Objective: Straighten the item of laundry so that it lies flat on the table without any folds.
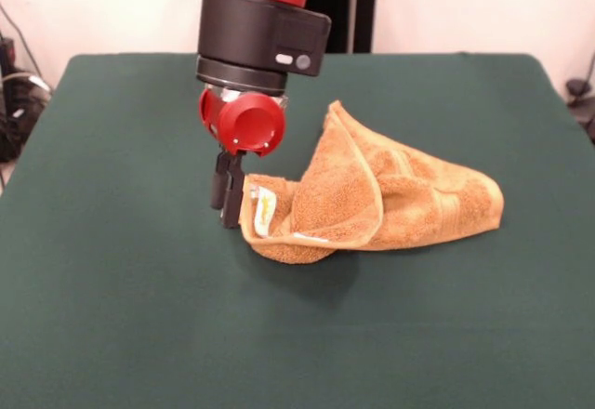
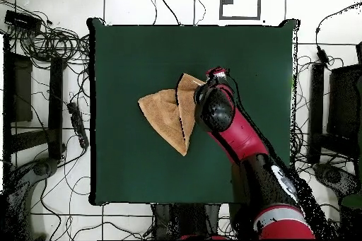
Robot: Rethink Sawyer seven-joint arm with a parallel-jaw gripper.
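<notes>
Dark green cloth covers the whole table (image 1: 112, 316), and its top is bare apart from the towel; a white wall stands behind it, and from above the pale tiled floor shows all around, strewn with black cables (image 2: 49, 40) and dark equipment on both sides. The orange-tan towel (image 1: 409, 200) sits near the table's middle, crumpled and folded over on itself into a rough wedge, one flap standing up off the cloth. The red and black arm (image 2: 247, 143) comes down right beside the towel, and from overhead its bulk hides the towel's edge nearest it. The gripper (image 1: 230, 191) has its dark fingers open beside the towel's raised corner, holding nothing, a little way above the table. A small white label (image 1: 265, 212) shows on that corner right by the fingers, with yellowish marks too small to read
</notes>
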